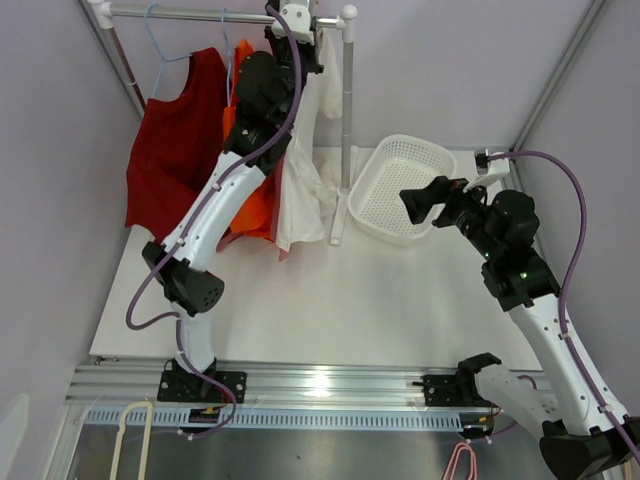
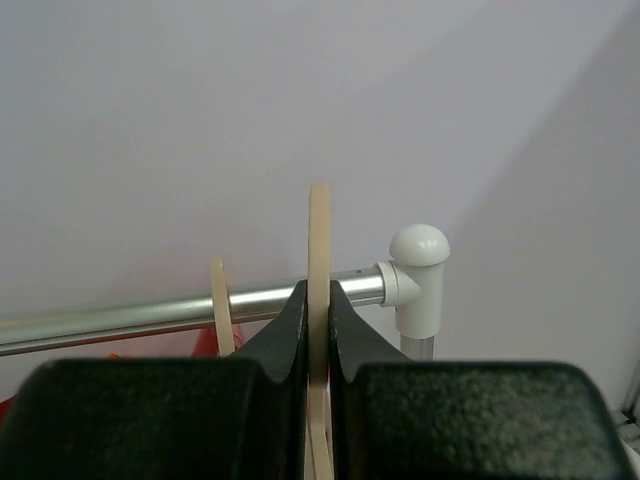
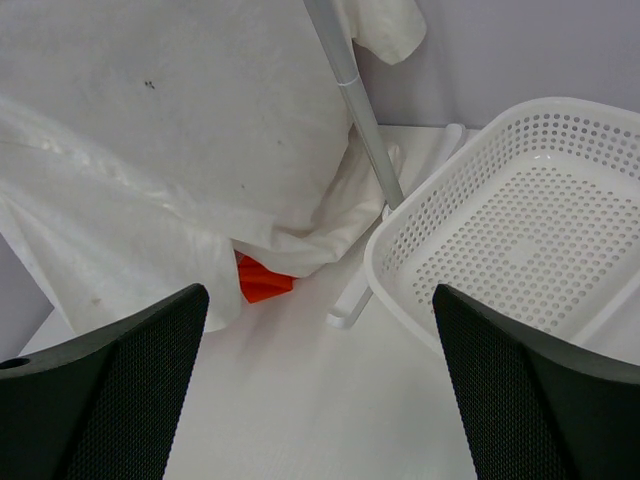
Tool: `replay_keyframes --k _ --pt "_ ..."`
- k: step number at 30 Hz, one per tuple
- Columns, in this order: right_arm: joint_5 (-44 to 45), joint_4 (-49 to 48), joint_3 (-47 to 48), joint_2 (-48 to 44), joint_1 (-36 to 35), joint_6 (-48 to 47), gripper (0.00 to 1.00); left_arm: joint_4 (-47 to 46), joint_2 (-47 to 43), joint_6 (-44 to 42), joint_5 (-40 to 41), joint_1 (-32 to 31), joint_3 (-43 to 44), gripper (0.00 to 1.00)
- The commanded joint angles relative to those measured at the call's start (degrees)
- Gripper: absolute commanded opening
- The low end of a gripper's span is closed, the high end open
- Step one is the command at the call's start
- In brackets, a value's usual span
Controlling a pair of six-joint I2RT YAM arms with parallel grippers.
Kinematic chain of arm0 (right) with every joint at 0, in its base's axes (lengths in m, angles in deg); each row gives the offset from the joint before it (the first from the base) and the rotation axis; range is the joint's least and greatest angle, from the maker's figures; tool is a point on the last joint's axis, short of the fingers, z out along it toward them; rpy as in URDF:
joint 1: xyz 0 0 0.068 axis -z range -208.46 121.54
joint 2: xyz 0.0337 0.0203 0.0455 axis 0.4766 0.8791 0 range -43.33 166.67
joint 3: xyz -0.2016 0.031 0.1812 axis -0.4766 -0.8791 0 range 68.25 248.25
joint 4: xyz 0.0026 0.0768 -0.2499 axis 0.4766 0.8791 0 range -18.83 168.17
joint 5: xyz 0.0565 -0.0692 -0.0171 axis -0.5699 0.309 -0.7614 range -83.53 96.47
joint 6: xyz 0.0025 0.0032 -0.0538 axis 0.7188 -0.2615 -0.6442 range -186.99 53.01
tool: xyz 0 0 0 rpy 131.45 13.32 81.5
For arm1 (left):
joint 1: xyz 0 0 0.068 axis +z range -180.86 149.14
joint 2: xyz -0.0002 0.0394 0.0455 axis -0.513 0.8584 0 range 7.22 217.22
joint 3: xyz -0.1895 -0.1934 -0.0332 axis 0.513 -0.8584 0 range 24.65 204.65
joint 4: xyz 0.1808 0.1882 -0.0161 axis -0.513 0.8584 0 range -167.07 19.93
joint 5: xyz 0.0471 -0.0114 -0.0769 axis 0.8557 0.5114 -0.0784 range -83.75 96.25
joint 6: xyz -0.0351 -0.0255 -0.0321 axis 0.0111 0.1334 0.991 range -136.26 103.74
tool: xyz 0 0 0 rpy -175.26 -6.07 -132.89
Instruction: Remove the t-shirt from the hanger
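We see a metal rail running above the far edge of the table. An upright post carries its right end, and the post's foot stands near the middle of that edge. Just right of the post, toward the far right corner, sits a basket. A red top hangs nearest the far left corner, with an orange garment between it and the t-shirt. The left arm rises in front of the orange garment and hides part of it. In the left wrist view a second pale hook sits on the rail just left of the gripped one.

The rail and post are smooth silver tube joined by a rounded white cap. The basket is white plastic, rounded at the corners and pierced all over with small holes. The hanger shows as a thin, flat, cream strip.

The left gripper is up at the rail, its jaws clenched on the hanger just in front of the tube. The right gripper hovers over the basket's near rim with its jaws spread wide, grasping nothing.

The t-shirt is white, creased and faintly speckled. It hangs below the rail's right end, just left of the post, and its lower folds bunch beside the post's foot, with a corner of orange cloth showing beneath them
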Motion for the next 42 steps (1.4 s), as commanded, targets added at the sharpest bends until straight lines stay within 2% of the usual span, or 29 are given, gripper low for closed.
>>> replay_keyframes --k 1,5,9,12,15,17,22,26,32,37,42 --pt "-1.07 -1.64 -0.27 0.39 0.18 -0.51 0.99 -1.48 -6.36 2.67 -3.74 0.49 2.96 0.01" --pt "-1.07 -2.16 -0.44 0.74 0.18 -0.34 0.99 3.01 -10.74 8.2 -9.45 1.98 0.24 0.01" --pt "-2.21 -2.87 0.17 2.15 0.0 -0.08 1.0 3.36 -15.58 9.52 -8.42 2.25 -5.12 0.01" --pt "-4.41 -2.7 3.75 4.86 -2.01 0.71 0.99 3.62 -18.48 10.76 -2.55 1.47 -9.08 0.01" --pt "-2.49 -1.2 7.89 8.29 -6.4 -0.07 1.0 1.18 -19.63 6.99 3.52 -1.6 -12.77 0.01" --pt "1.11 -0.5 11.76 10.22 -11.93 -1.38 0.99 -2.94 -19.81 2.07 11.26 -3.45 -14.88 0.01" --pt "6.48 -1.02 16.52 13.75 -22.75 -4.64 0.99 -8.32 -17.0 -5.75 25.4 -8.55 -13.31 0.01" --pt "8.07 -6.81 13.55 13.75 -33.19 -9.82 1.0 -9.73 -13.5 -9.71 31.56 -10.31 -7.79 0.01" --pt "15.54 -11.39 11.07 15.42 -39.46 -13.08 0.99 -12.54 -11.28 -13.85 36.85 -11.46 -5.92 0.01" --pt "27.11 -22.96 5.54 15.77 -46.75 -16.42 0.99 -15.18 -10.67 -16.22 38.7 -11.9 -5.92 0.01" --pt "31.89 -30.8 2.55 19.02 -48.69 -16.6 0.99 -16.94 -10.23 -18.77 39.58 -12.95 -5.75 0.01"
